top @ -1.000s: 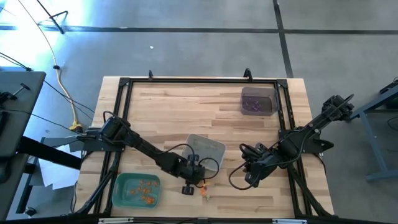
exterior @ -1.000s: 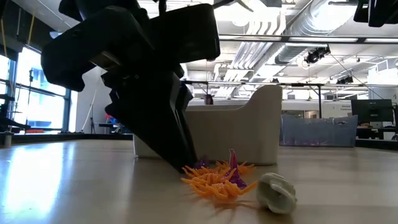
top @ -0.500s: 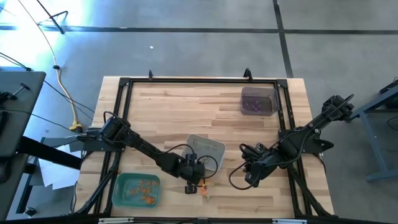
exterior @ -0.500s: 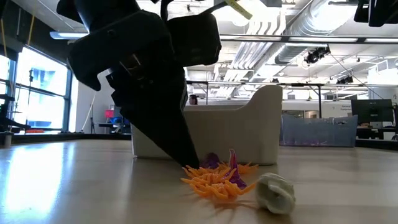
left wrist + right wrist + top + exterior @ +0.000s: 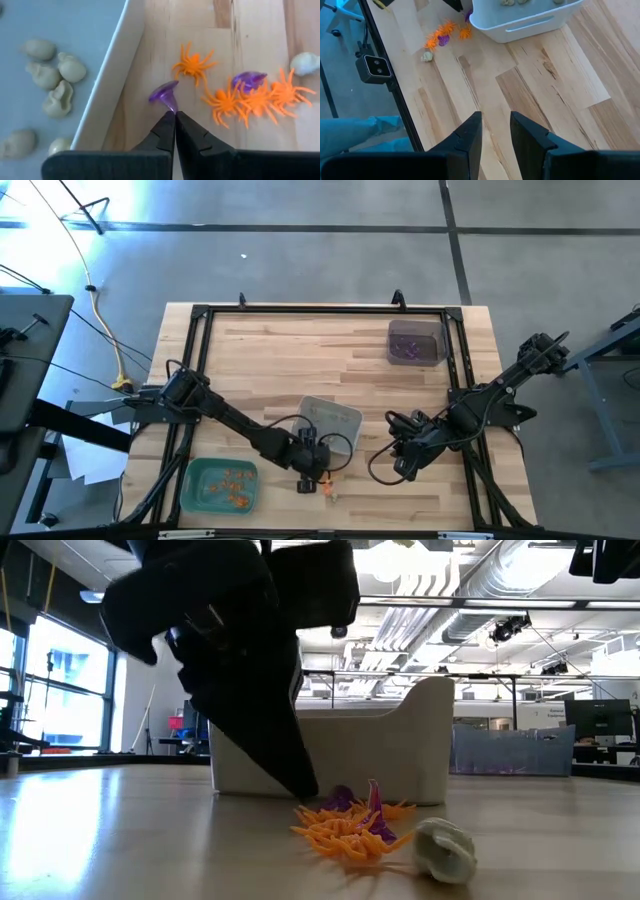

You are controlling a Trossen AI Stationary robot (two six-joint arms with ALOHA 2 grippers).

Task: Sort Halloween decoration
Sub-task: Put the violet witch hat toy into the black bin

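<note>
1. The left end effector [image 5: 175, 116] is down at the pale wooden counter [image 5: 300, 350], just beside the wall of the grey plastic tray [image 5: 107, 85]. Its fingers are pinched together on the stem of a small purple trinket [image 5: 165, 93].
2. Next to it on the counter lie four orange plastic spiders [image 5: 227, 100], one apart and three in a row, with a second purple trinket [image 5: 248, 79] among the three.
3. One pale whitish skull [image 5: 305, 62] lies on the counter at the far end of that cluster.
4. Six pale skull trinkets [image 5: 50, 87] lie inside the grey tray.
5. The green tray [image 5: 220, 485] holds several orange pieces; the dark tray [image 5: 416, 342] at the far side holds purple ones. Their counts cannot be told.
6. The right end effector [image 5: 495, 127] hovers over bare counter, well apart from the cluster, its fingers narrowly parted and holding nothing.
</note>
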